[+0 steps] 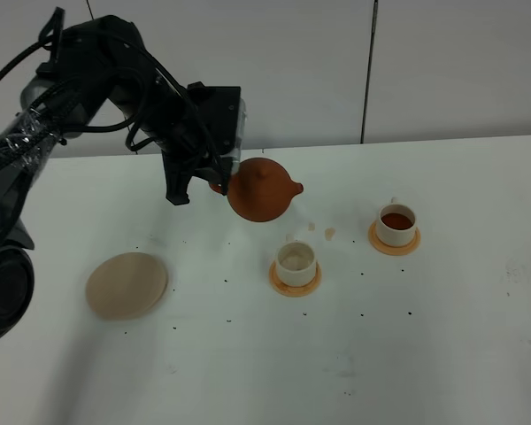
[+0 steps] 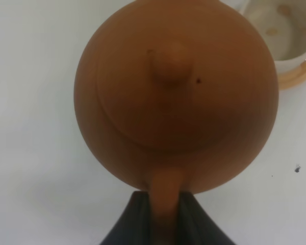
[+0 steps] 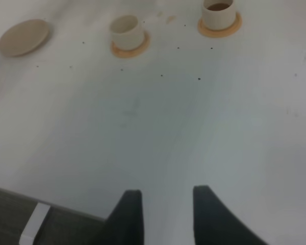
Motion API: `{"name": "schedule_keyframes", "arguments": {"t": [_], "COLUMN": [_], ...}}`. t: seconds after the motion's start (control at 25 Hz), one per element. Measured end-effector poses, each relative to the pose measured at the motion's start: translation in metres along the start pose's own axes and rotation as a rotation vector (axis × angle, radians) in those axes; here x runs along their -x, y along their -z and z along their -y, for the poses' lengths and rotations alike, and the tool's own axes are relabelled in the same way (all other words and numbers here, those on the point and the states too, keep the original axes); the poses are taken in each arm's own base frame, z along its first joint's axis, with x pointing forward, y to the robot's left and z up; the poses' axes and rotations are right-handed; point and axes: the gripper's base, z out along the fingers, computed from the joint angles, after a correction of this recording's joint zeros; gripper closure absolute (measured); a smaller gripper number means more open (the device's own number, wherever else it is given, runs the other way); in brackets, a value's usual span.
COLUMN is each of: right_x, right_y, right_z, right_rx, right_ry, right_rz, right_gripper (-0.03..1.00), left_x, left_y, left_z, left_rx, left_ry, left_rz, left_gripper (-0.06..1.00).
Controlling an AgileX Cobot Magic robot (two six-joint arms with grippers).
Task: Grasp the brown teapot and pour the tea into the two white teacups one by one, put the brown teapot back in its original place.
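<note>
My left gripper (image 1: 218, 180) is shut on the loop handle of the brown teapot (image 1: 258, 191) and holds it above the table, spout pointing right. In the left wrist view the handle sits between the dark fingers (image 2: 137, 219) and the teapot (image 2: 176, 97) fills the frame. The nearer white teacup (image 1: 296, 261) stands on its orange coaster just below and to the right of the teapot; it looks pale inside. The farther white teacup (image 1: 396, 224) holds brown tea. The beige saucer (image 1: 126, 284) lies bare at the left. My right gripper (image 3: 166, 214) is open and empty, low over the table's near edge.
Small tea stains (image 1: 329, 234) mark the white table (image 1: 442, 354) between the cups, and dark specks are scattered about. The right wrist view shows both cups (image 3: 126, 30) (image 3: 219, 13) and the saucer (image 3: 23, 37) far ahead. A grey wall stands behind the table.
</note>
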Motion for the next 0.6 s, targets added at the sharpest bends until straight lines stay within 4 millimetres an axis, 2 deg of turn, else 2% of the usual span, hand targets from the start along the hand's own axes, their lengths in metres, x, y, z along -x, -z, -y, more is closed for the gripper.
{"name": "schedule_keyframes", "arguments": {"t": [0.24, 0.6], "right_x": [0.000, 0.000], "right_y": [0.000, 0.000], "right_z": [0.000, 0.000], "right_rx": [0.000, 0.000], "right_ry": [0.000, 0.000], "right_rz": [0.000, 0.000], "right_gripper": [0.73, 0.73], "left_x": [0.016, 0.014], "left_y": [-0.013, -0.013], "left_z": [0.005, 0.005], "left_rx": [-0.021, -0.018], "left_ry": [-0.056, -0.079], "left_rz": [-0.042, -0.096], "left_gripper": [0.77, 0.77]}}
